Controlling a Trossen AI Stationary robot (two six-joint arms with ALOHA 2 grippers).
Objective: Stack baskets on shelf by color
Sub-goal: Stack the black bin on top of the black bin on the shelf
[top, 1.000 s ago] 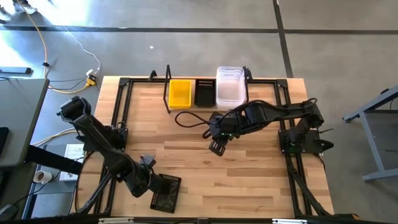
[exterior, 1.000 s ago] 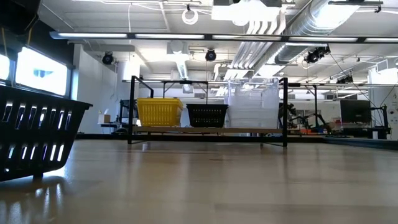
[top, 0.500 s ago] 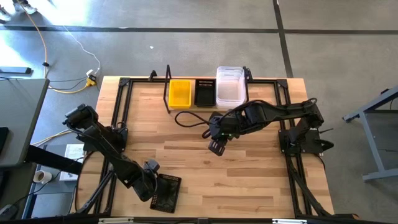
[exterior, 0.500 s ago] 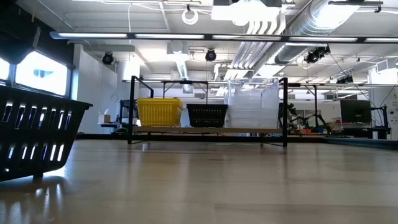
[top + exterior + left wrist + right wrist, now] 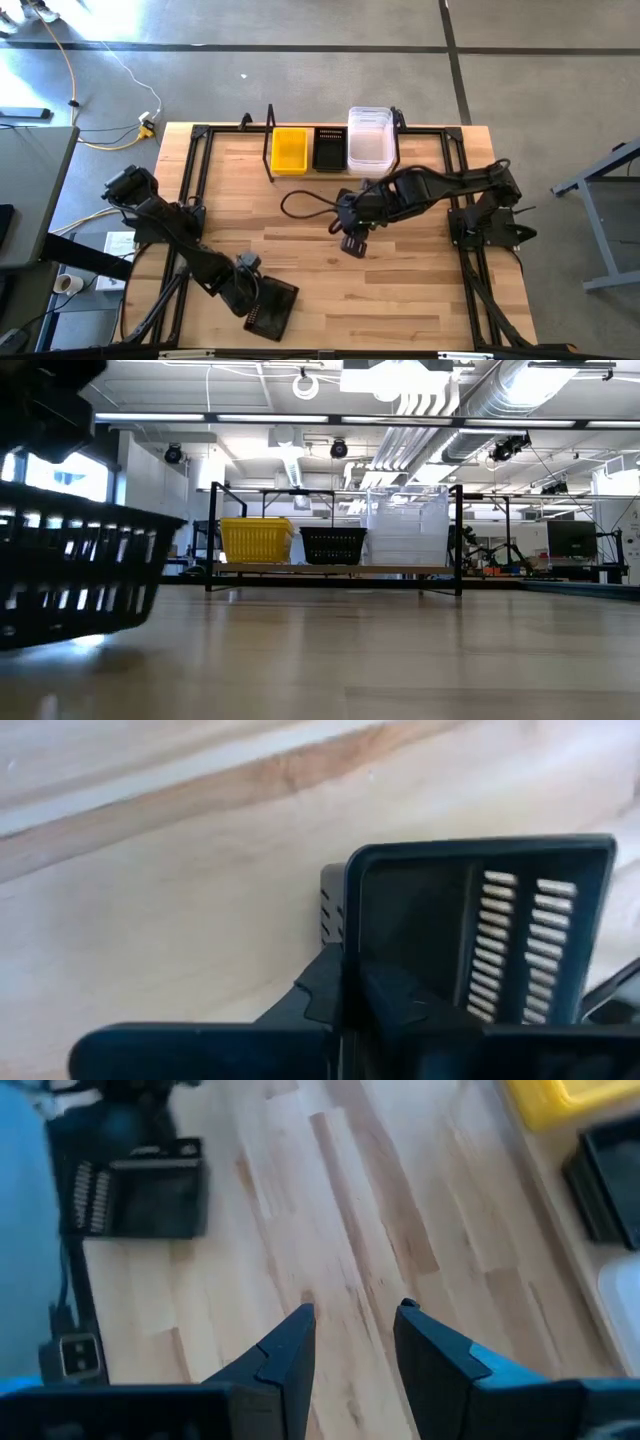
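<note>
One black perforated basket (image 5: 271,308): light, stiff plastic, likely slick; left gripper (image 5: 248,283) pinches its thin rim. Right gripper (image 5: 352,245) spread, empty.

We see shelf (image 5: 330,172) at table's (image 5: 420,290) far edge, three baskets (image 5: 329,149) side by side on it. Fourth basket (image 5: 272,307) at near left, left gripper (image 5: 250,297) at its rim. Right gripper (image 5: 353,246) over table middle, cable (image 5: 300,203) between it and shelf.
</note>
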